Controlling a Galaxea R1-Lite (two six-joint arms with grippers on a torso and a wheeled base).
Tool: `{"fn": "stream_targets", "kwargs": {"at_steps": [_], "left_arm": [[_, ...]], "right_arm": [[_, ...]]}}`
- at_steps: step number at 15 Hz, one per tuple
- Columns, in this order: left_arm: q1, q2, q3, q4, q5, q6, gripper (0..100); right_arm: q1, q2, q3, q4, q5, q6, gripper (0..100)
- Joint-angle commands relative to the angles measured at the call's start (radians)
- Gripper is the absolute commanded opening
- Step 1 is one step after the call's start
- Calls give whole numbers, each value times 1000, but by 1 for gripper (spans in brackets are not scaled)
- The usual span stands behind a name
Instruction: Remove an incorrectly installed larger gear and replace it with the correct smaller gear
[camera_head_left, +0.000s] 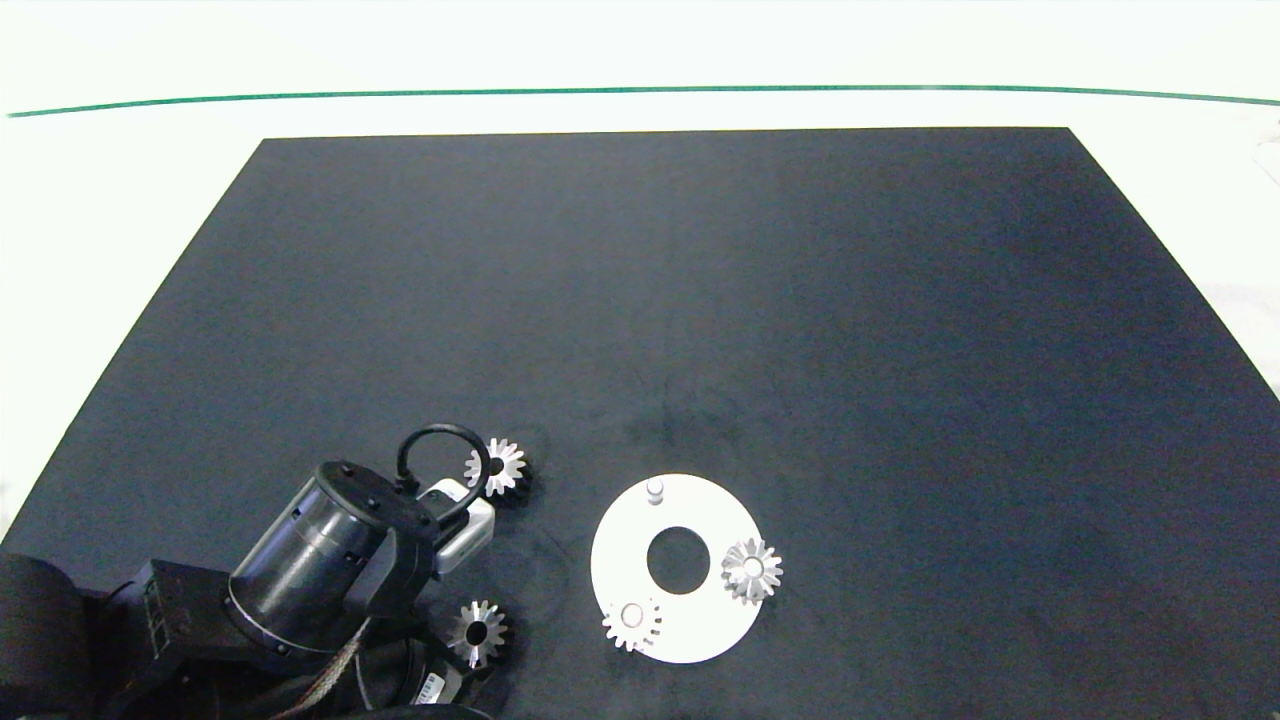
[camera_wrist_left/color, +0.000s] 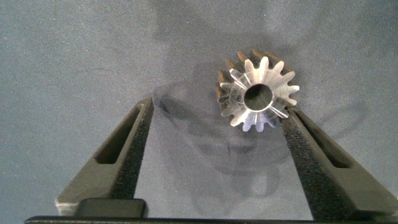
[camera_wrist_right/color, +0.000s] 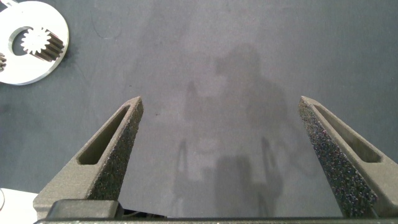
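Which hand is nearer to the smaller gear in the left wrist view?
Left. The left hand is open around the smaller gear; the right hand hangs open over bare mat.

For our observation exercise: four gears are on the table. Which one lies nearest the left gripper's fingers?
The loose gear on the dark mat beside the left gripper, just past its open fingertips. Two others sit on the white disc; the fourth lies loose farther up the mat.

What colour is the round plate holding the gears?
White; the round plate shows best in the head view.
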Motion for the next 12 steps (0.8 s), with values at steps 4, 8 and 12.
{"fn": "stream_targets", "kwargs": {"at_steps": [4,8,12], "left_arm": [[0,3,14,0,6,0,68],[-2,2,12,0,7,1,60],[-25,9,9,-21,6,1,51]], "right_arm": [[1,0,0,1,1,0,100],[1,0,2,1,1,0,100],[5,2,2,1,1,0,100]]}}
